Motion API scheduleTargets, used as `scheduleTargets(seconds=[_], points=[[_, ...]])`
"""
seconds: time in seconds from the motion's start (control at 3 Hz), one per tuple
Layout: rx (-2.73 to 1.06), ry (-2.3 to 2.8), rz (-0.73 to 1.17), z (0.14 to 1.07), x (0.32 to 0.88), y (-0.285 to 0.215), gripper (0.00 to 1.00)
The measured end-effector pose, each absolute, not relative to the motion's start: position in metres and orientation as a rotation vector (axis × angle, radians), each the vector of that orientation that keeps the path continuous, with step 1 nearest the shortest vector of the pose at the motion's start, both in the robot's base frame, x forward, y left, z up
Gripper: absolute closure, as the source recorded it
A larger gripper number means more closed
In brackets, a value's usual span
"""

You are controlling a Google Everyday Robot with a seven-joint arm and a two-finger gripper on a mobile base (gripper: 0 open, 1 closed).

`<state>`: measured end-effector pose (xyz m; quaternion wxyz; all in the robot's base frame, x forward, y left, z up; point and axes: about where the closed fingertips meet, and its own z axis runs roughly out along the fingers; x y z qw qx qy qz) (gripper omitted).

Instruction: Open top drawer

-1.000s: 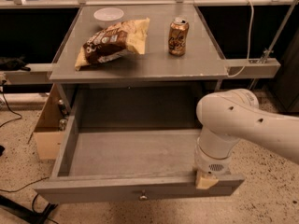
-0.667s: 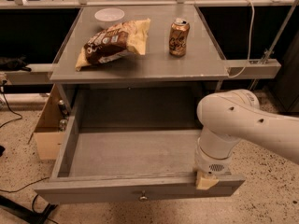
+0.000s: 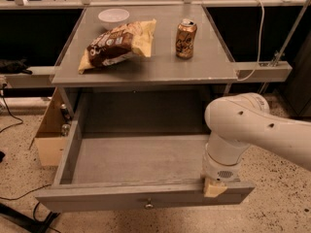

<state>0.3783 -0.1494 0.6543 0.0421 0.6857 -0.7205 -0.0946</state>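
The top drawer (image 3: 136, 159) is pulled far out under the grey table top, showing its plain grey inside. Its flat front (image 3: 97, 199) carries a small round brass knob (image 3: 148, 205) at the centre, near the bottom edge of the view. My gripper (image 3: 214, 187) hangs from the white arm (image 3: 252, 127) at the drawer's front right, its tan tip resting on the front edge, to the right of the knob. No other drawers show.
On the table top (image 3: 160, 62) lie a chip bag (image 3: 116, 43), a white bowl (image 3: 113, 17) and a brown drink can (image 3: 186, 32). A cardboard box (image 3: 48, 135) stands on the floor left of the drawer. Cables run across the floor at the left.
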Motion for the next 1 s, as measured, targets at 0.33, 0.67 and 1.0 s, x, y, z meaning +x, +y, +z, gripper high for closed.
scheduleTargets(seconds=[0.33,0.67,1.0], points=[[2.098,-2.205,-0.289,0.6543,0.3783,-0.1494,0.3],[2.098,-2.205,-0.289,0.6543,0.3783,-0.1494,0.06],[2.098,-2.205,-0.289,0.6543,0.3783,-0.1494,0.0]])
